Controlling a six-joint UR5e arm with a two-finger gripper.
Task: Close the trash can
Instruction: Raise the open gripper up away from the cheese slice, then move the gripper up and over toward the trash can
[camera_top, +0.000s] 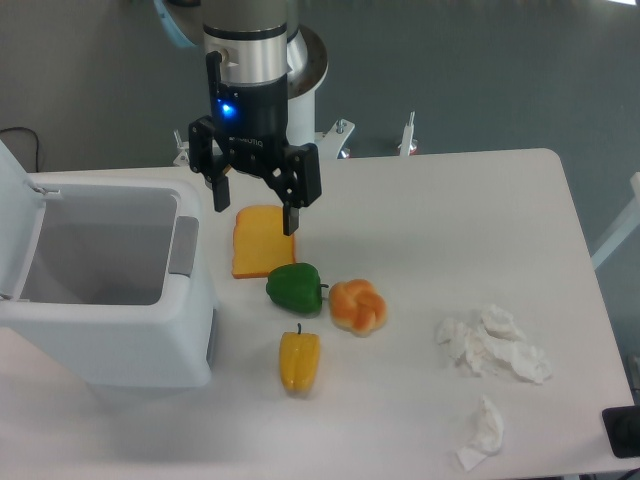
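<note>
While the trash can (105, 290) sits w/ its lid up on the tabletop's (450, 220) left side, the claw (256, 205) hangs spread wide, holding nothing, high above the table, right of the can.

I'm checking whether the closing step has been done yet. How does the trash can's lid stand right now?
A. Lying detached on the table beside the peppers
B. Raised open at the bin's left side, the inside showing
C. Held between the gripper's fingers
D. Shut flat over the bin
B: the trash can shows its bare inside, its lid stands up at the left edge, and the open gripper hangs apart from it, above the table.
</note>
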